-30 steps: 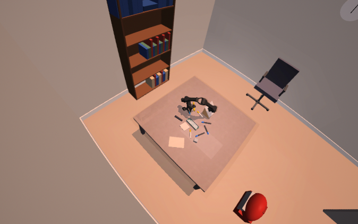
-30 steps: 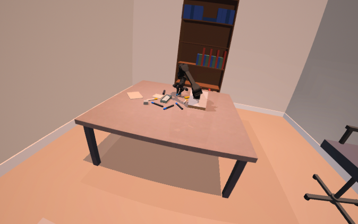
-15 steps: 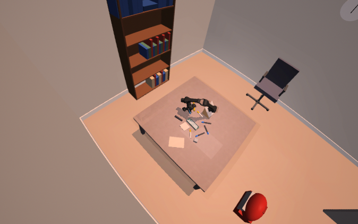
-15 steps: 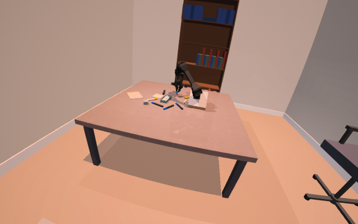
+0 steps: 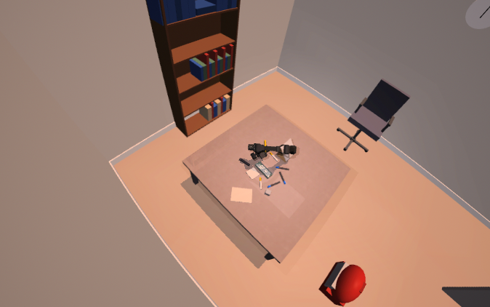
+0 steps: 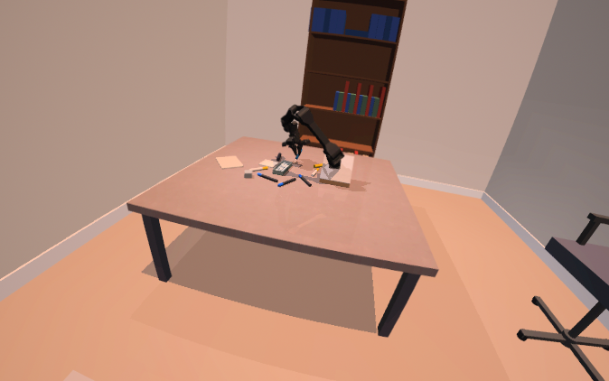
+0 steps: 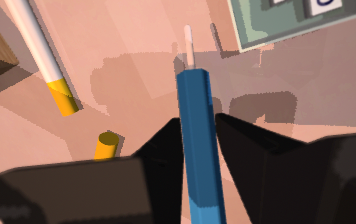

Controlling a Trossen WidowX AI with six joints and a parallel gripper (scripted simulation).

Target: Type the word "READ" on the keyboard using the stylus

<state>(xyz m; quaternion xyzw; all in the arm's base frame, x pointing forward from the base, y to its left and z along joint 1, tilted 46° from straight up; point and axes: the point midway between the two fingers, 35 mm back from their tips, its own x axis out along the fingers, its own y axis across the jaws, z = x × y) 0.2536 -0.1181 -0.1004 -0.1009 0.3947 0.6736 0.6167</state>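
Observation:
My gripper (image 5: 259, 156) (image 6: 296, 150) (image 7: 197, 123) is shut on the blue stylus (image 6: 297, 157) (image 7: 196, 150). In the wrist view the stylus runs up between the fingers, and its thin pale tip points away from them. The tip's shadow lies apart from it, so the tip appears to be above the desk. The keyboard (image 5: 263, 169) (image 6: 283, 168) (image 7: 246, 31) is a small grey-green board with white keys. Only its corner shows at the top right of the wrist view, to the right of the tip. Most keys are out of the wrist view.
A white-and-yellow marker (image 7: 37, 40) and a yellow marker end (image 7: 106, 147) lie near the gripper. Several black-and-blue pens (image 5: 282, 177) (image 6: 267, 177) lie beside the keyboard. A small grey block (image 5: 267, 192) (image 6: 248, 173), a pale sheet (image 5: 241, 195) (image 6: 229, 162) and a black object (image 5: 244, 161) lie around it.

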